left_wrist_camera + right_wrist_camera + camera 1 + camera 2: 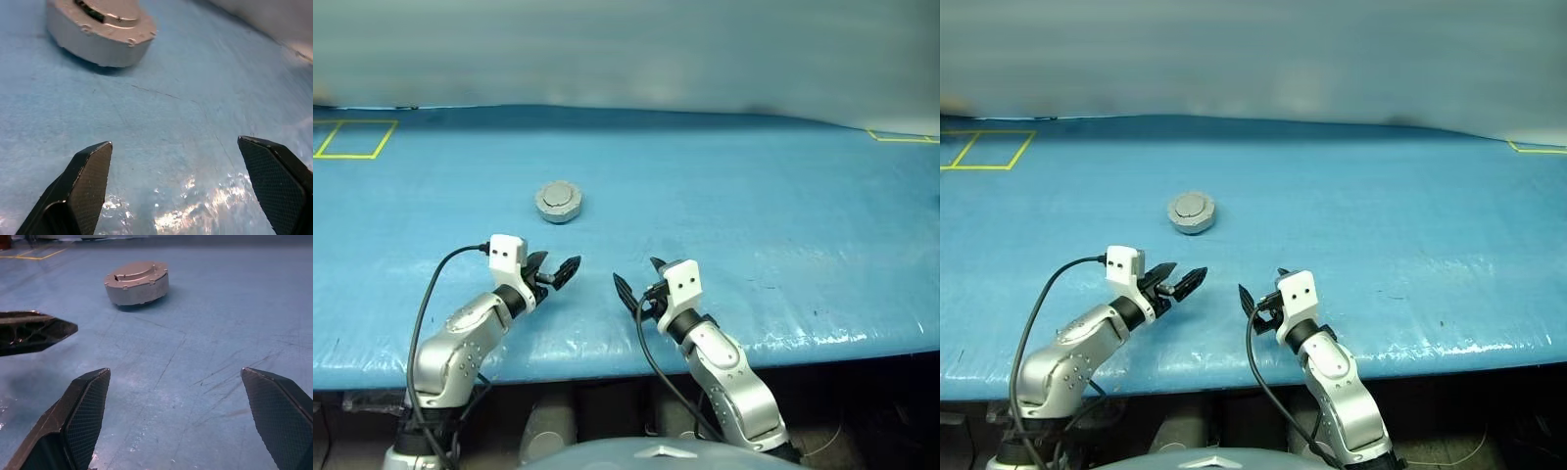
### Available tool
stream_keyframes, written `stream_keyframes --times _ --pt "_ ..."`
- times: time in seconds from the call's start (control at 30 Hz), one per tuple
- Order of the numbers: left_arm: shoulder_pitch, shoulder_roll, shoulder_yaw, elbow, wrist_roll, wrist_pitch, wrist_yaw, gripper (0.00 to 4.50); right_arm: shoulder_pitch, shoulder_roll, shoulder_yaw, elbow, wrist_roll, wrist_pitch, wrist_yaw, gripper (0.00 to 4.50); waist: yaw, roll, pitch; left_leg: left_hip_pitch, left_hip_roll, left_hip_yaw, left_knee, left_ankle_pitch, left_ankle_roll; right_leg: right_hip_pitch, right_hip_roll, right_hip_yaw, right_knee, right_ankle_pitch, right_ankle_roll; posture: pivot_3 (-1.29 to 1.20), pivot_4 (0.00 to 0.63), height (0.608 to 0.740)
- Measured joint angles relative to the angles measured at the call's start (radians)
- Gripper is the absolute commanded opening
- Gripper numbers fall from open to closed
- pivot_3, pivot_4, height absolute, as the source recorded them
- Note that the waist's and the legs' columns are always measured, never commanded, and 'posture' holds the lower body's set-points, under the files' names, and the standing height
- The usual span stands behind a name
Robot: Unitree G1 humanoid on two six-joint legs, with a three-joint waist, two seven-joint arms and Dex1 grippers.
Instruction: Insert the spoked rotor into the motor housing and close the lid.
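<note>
the table cover (754, 196) is a bright blue sheet, kinda glossy, with pale shiny patches near the front edge and thin dark scratch lines across it. yellow tape lines (352, 138) make a box outline at the far left corner, and there's another bit of yellow at the far right. the motor housing (558, 202) is plain matte grey all over, its lid (134, 271) the same grey with a slightly lighter top face. the left gripper (555, 273) and the right gripper (636, 284) have black fingers (90, 176) with a fine criss-cross mesh texture on the pads, white blocks at the wrists, silver arms and black cables behind.
</note>
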Motion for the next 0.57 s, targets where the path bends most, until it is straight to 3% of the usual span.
stream_keyframes --times 0.13,0.23,0.57 --pt "0.057 -0.014 -0.045 0.021 0.174 -0.221 -0.003 4.47 0.024 -0.043 -0.029 -0.038 -0.023 -0.006 -0.007 4.5 0.003 0.0 0.0 -0.005 0.0 0.001 -0.001 0.003 0.006 -0.002 0.0 -0.001 0.0 0.0 0.0 0.0 0.15 0.74" --pt "0.062 -0.045 -0.043 0.05 0.229 -0.323 0.003 4.47 0.028 -0.067 -0.032 -0.051 -0.05 -0.009 -0.009 4.5 0.003 0.0 0.0 -0.008 0.0 0.001 0.0 0.003 0.006 -0.002 0.004 -0.001 0.0 0.0 0.0 0.0 0.15 0.74" --pt "0.067 -0.065 -0.054 0.098 0.3 -0.419 -0.036 4.47 0.033 -0.072 -0.024 -0.076 -0.083 -0.022 -0.024 4.5 0.002 0.0 0.0 -0.008 0.001 0.001 0.001 0.003 0.007 -0.002 0.007 -0.001 0.0 -0.003 0.005 0.0 0.15 0.74"
